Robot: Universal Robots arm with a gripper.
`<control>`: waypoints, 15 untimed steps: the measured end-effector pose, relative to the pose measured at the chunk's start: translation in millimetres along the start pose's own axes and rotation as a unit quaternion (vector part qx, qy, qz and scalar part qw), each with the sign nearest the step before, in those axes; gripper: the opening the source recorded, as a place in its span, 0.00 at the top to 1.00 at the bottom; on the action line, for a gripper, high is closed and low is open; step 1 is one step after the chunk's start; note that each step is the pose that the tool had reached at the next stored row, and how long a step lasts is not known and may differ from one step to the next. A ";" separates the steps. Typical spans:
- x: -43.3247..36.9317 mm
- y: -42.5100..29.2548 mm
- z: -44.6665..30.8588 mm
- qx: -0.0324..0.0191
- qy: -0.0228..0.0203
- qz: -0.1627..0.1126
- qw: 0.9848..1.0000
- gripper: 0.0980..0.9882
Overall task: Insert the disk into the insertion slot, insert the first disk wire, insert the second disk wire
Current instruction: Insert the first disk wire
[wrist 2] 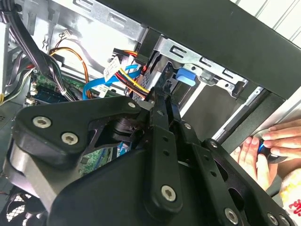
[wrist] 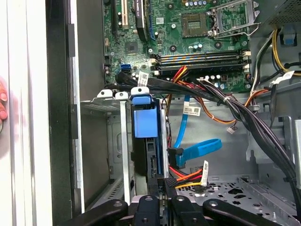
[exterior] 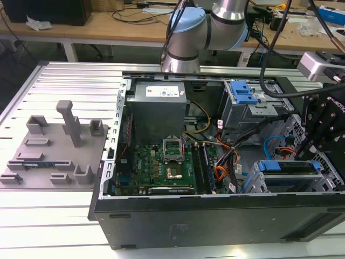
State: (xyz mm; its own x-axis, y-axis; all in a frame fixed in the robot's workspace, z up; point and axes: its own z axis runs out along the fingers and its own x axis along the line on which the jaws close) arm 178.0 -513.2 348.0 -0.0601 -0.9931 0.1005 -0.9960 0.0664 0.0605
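My gripper (wrist: 158,186) has its fingers (wrist 2: 164,136) drawn together, with only a sliver of gap between them. The tips sit right at the black plug of a bundle of red, yellow and orange wires (wrist: 188,176), and I cannot tell whether they pinch it. Just beyond the tips the disk (wrist: 144,123) stands on edge, seated in the insertion slot (wrist: 104,106), its blue handle bar at the mouth of the bay. A flat blue cable (wrist: 200,148) loops beside the disk, its black plug near the disk's side. In the exterior view the slot lies in the case's near corner at that view's right, and the bigger cage with a blue latch (exterior: 242,94) stands farther back. The motherboard (wrist: 188,37) lies towards the exterior view's left. Outside the case wall a person's hand (wrist 2: 275,141) rests on a small blue thing.
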 end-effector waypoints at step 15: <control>1.7 -1.0 0.3 -0.002 0.000 0.006 1.000 0.93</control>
State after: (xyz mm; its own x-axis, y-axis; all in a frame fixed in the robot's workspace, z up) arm 178.9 -515.0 347.8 -0.0712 -0.9924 0.1008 -0.9950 0.0778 0.0630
